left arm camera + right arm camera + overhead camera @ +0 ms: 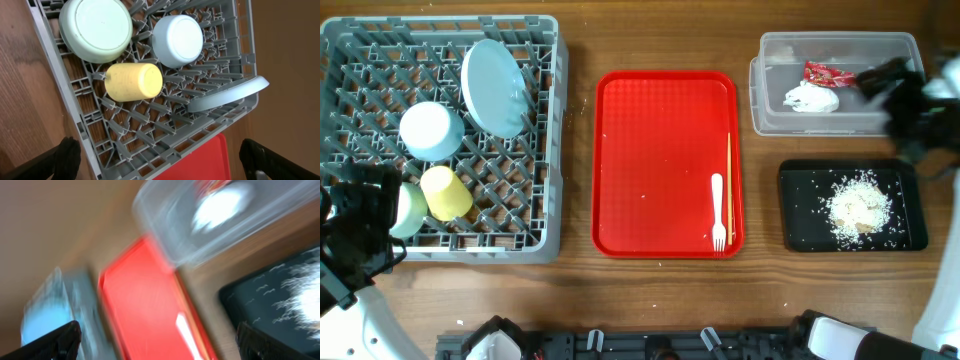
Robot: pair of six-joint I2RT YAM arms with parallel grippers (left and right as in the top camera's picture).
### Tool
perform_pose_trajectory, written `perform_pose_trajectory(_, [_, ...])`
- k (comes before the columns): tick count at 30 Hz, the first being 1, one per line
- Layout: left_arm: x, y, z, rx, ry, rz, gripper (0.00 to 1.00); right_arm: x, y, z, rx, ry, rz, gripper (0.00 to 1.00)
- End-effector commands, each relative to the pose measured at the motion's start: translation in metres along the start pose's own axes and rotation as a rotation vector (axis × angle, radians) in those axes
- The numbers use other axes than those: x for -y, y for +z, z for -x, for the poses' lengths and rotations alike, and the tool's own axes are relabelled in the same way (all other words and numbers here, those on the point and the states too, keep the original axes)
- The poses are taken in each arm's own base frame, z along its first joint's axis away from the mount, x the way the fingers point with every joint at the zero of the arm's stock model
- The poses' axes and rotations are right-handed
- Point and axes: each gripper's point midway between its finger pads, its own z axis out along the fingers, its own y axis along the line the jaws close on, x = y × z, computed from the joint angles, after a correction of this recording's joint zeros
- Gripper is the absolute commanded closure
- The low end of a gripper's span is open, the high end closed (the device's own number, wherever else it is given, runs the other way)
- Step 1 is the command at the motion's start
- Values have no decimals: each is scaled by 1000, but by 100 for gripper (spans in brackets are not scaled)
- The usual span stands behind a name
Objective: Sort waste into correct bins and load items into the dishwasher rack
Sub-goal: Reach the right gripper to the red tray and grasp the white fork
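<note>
My right gripper [159, 340], spread and empty (view blurred), should drop square over the fork [717, 208] handle, clear of the chopsticks [729, 180] just beside it.

Over on the left, the grey dishwasher rack [556, 130] is carrying four pieces. The pale blue plate [495, 87] leans on edge among the pegs, and the pale blue bowl [431, 132] sits upside down beside it. The yellow cup [447, 192] lies on its side, and the light green saucer-bowl [410, 208] is half hidden by the left arm [360, 230]. Centre stage, the red tray [650, 130] holds the white fork [718, 212] and the chopsticks [730, 185], side by side near its right edge. Top right, the red wrapper [823, 73] and white tissue [813, 98] sit in the clear tub [770, 115], with the right arm [920, 105] over its right end. Below that, rice crumbs [860, 205] are piled in the black tray [800, 235].
</note>
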Motion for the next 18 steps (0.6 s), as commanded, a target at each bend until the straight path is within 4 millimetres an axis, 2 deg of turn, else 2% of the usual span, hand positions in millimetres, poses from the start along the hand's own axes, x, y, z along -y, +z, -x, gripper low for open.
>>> perform_pose_trajectory(1, [1, 2, 0, -13, -7, -6, 0, -9, 50, -74, -218, -212, -105, 0])
perform_pose_trajectory(4, [0, 2, -2, -20, -9, 0, 0, -6, 89, -128, -311, -335, -189, 0])
perform_pose_trajectory(6, [-2, 2, -4, -27, -12, 7, 0, 5, 112, -157, -327, -347, -272, 3])
perform_pose_trajectory(8, [-2, 2, -5, -29, -13, 9, 0, 14, 131, -183, -346, -366, -322, 32])
perform_pose_trajectory(9, [-2, 2, -4, -29, -13, 9, 0, 14, 140, -196, -372, -399, -321, 39])
perform_pose_trajectory(11, [-2, 2, -4, -29, -13, 9, 0, 15, 151, -207, -392, -420, -343, 46])
perform_pose_trajectory(14, [-2, 2, -4, -29, -13, 9, 0, 30, 168, -217, -433, -440, -432, 49])
perform_pose_trajectory(18, [-2, 2, -4, -29, -13, 9, 0, 49, 189, -229, -504, -440, -502, 50])
